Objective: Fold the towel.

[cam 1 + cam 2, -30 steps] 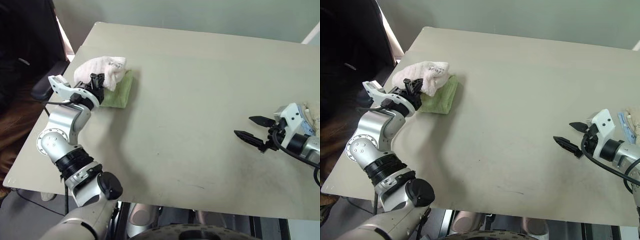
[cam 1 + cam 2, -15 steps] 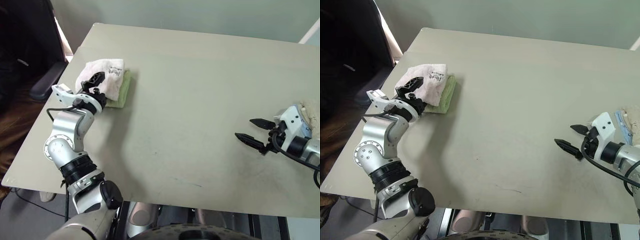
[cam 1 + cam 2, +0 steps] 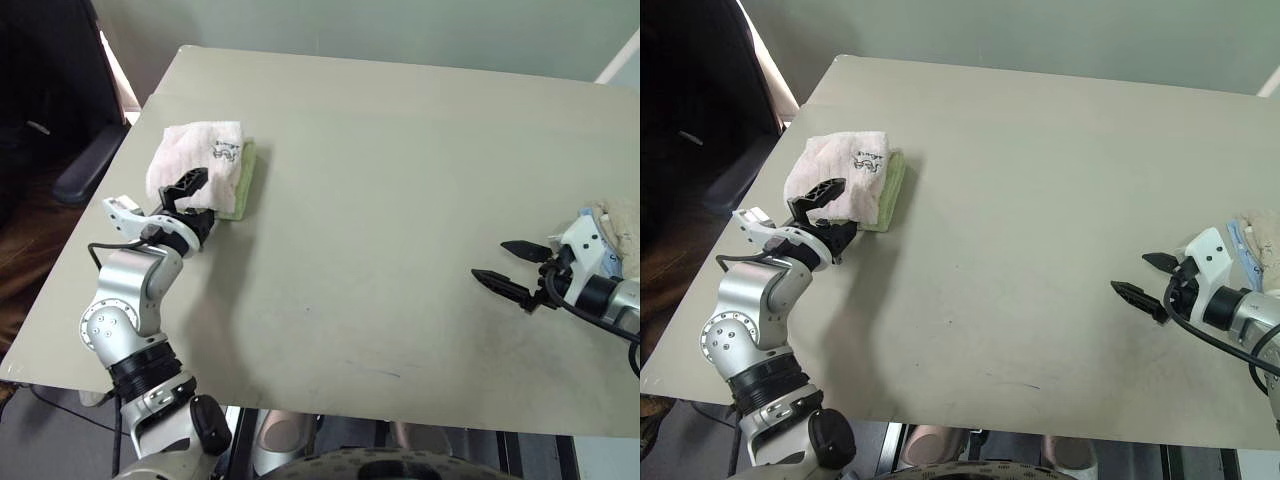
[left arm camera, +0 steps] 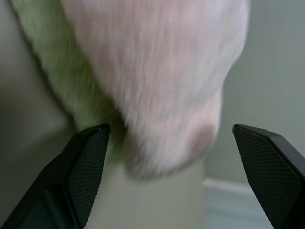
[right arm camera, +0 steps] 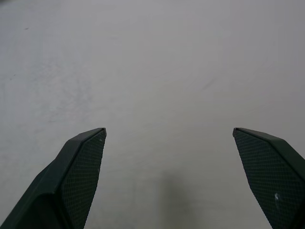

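The towel [image 3: 197, 160] is seen as a compact pink bundle lying on the smaller green cloth [image 3: 243, 185], near the far left corner of the surface [image 3: 400, 200]. It lies straight ahead of the left pincer [image 3: 190, 193], whose two fingers are spread wide and clamped on nothing; in the left wrist view the rounded near end of the towel [image 4: 162, 86] is framed between the open fingers but is not touched by them. The bundle's longer side is judged to run roughly away from the left pincer, toward the far edge of the surface, with the dark printed mark [image 3: 224, 151] on the upper face toward the side nearer the middle of the surface. The green cloth shows as a strip on that same side of the towel and beneath it, so that a low reach from the left pincer could catch green cloth along with pink.

The right pincer [image 3: 510, 268] is held well apart from the towel, across nearly the whole width of the surface, its fingers likewise spread wide over bare surface [image 5: 157, 71] and holding nothing. The left arm is therefore much the nearer of the two. Just behind the right pincer, at the right edge, a pale cloth [image 3: 625, 230] can be made out. Nothing is seen standing between the left pincer and the towel; the stretch between the two pincers is bare. By its bundled look, the folding is judged largely done.
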